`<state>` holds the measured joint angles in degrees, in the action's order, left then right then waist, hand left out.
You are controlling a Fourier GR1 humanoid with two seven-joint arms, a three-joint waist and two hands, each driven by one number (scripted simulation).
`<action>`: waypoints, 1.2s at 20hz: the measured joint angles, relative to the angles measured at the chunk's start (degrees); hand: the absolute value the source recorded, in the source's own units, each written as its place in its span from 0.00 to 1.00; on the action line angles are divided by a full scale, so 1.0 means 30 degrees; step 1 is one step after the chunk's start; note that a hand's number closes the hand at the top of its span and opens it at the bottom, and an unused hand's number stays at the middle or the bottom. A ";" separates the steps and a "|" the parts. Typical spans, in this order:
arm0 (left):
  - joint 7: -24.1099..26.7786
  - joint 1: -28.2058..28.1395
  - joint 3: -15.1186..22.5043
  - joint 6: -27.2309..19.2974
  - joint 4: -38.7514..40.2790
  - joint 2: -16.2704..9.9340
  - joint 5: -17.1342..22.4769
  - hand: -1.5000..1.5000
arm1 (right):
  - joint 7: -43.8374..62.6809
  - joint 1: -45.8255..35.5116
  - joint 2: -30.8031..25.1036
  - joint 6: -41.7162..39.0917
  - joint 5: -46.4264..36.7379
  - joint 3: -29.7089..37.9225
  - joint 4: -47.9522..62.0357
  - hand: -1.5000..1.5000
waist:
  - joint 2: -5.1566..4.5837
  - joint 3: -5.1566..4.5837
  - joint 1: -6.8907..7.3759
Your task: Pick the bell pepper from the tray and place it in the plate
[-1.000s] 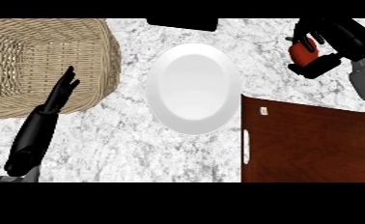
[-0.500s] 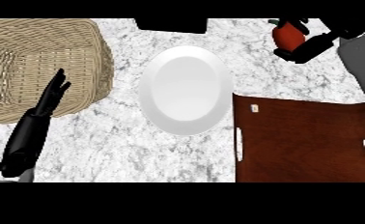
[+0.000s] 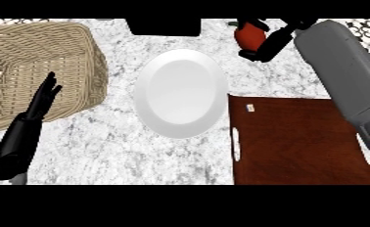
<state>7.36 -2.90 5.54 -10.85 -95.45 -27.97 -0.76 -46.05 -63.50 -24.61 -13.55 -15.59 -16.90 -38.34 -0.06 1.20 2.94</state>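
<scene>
A red bell pepper (image 3: pixel 251 34) is held above the marble counter at the upper right, with my right hand (image 3: pixel 271 42) curled round it; the grey right forearm runs down the right side. The pepper is right of and beyond the white plate (image 3: pixel 180 93), which lies bare in the middle of the counter. The dark brown tray (image 3: pixel 296 143) sits at the lower right with nothing on it. My left hand (image 3: pixel 42 99) rests open at the left, fingers straight, in front of the wicker basket.
A woven wicker basket (image 3: pixel 43 59) stands at the upper left. A black object (image 3: pixel 163 26) sits at the counter's far edge behind the plate. Marble counter (image 3: pixel 123 157) shows between plate and tray.
My right hand has carried the bell pepper leftward and toward the plate's far side. The view has shifted, so the plate and tray sit further left. The left hand stays put.
</scene>
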 measured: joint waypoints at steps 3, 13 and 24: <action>0.0064 -0.0152 -0.0200 0.0020 0.0007 0.0005 -0.0016 0.50 | 0.1025 -0.0646 0.1407 -0.0160 -0.0173 -0.0311 0.0275 1.00 | 0.0072 -0.0004 -0.0190; 0.0460 -0.0222 -0.0678 0.0085 0.0220 0.0179 -0.0123 0.50 | 0.4125 -0.1355 0.5586 0.0298 -0.2105 -0.2483 0.1039 1.00 | 0.0130 0.0030 -0.0538; 0.0338 -0.0018 -0.0684 0.0478 0.0135 0.0373 -0.0234 0.50 | 0.6512 -0.0134 0.7960 0.0778 -0.1768 -0.3398 0.3056 0.00 | -0.0006 0.0013 -0.0190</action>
<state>8.38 -2.96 3.49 -9.42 -95.05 -26.85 -1.46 -26.52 -63.90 -0.73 -11.22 -20.89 -27.10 -29.17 -0.08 1.24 2.37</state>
